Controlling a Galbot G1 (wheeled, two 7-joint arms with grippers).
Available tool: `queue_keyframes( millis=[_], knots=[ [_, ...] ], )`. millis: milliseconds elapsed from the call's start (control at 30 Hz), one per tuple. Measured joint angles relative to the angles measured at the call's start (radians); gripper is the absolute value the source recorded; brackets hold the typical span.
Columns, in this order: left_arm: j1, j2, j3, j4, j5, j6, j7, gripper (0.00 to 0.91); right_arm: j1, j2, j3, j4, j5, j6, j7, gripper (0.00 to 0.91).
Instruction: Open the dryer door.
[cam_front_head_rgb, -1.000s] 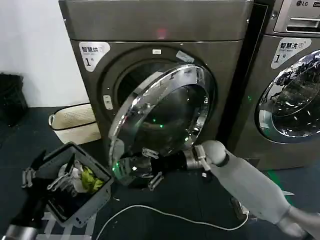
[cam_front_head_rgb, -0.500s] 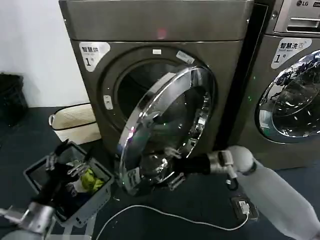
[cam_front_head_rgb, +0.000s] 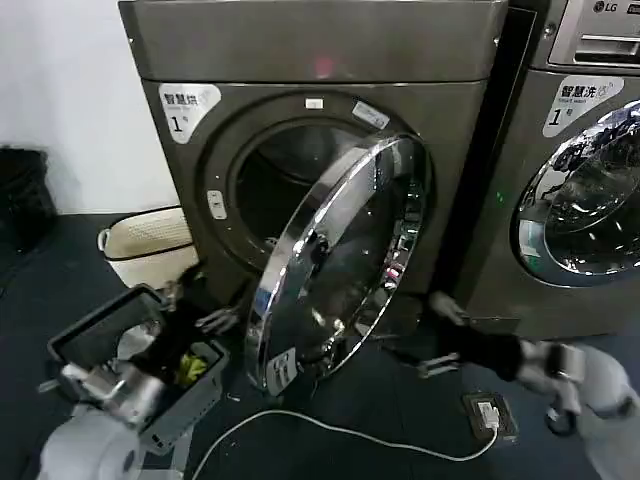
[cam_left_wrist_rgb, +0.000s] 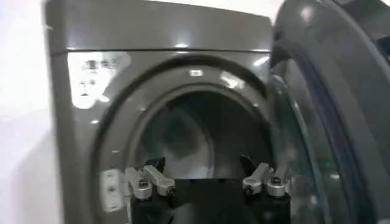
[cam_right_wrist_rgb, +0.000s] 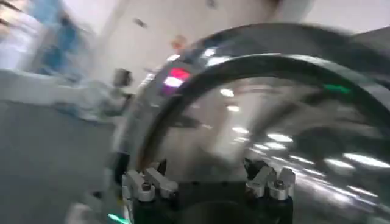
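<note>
The dryer (cam_front_head_rgb: 300, 45) is bronze-grey with a "1" sticker. Its dryer door (cam_front_head_rgb: 335, 270), chrome-rimmed with dark glass, stands swung about halfway out, hinged on the right, and the dark drum opening (cam_front_head_rgb: 265, 190) is exposed. My left gripper (cam_front_head_rgb: 198, 303) is open, low at the opening's left side, above the bin. In the left wrist view, the left gripper (cam_left_wrist_rgb: 204, 175) faces the drum (cam_left_wrist_rgb: 195, 134), with the door's inner face (cam_left_wrist_rgb: 329, 122) beside it. My right gripper (cam_front_head_rgb: 422, 337) is open, just right of the door's lower edge and apart from it. The right gripper (cam_right_wrist_rgb: 207, 176) faces the chrome door (cam_right_wrist_rgb: 262, 109).
A grey bin (cam_front_head_rgb: 95, 322) with clothes sits on the floor at the front left, and a cream basket (cam_front_head_rgb: 150, 245) stands behind it. A white cable (cam_front_head_rgb: 330, 430) runs to a plug block (cam_front_head_rgb: 490, 415). The LG machine (cam_front_head_rgb: 580, 180) stands at the right.
The door has swung further out. My right gripper has let go of its lower edge and drawn back to the right. My left arm has risen towards the drum opening.
</note>
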Motion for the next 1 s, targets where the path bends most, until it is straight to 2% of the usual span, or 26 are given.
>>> queue_keyframes(
  millis=[167,333,533,733,1000],
  knots=[
    [-0.071,0.008,0.084,0.043,-0.007,-0.005,0.008,0.907,-0.210,0.099,0.235,0.067,-0.057,0.028,0.156,0.907],
    [-0.135,0.008,0.159,0.084,-0.018,-0.007,0.011,0.907,-0.335,0.220,0.428,0.097,-0.134,0.015,0.323,0.907],
    [-0.212,0.002,0.243,0.134,-0.032,-0.015,0.016,0.907,-0.386,0.369,0.628,0.082,-0.237,-0.077,0.543,0.907],
    [-0.282,-0.004,0.312,0.179,-0.052,-0.026,0.017,0.907,-0.379,0.480,0.806,0.046,-0.249,-0.187,0.705,0.907],
    [-0.388,-0.028,0.418,0.255,-0.068,-0.036,0.019,0.907,-0.354,0.535,1.029,-0.070,-0.314,-0.240,0.885,0.907]
  ],
)
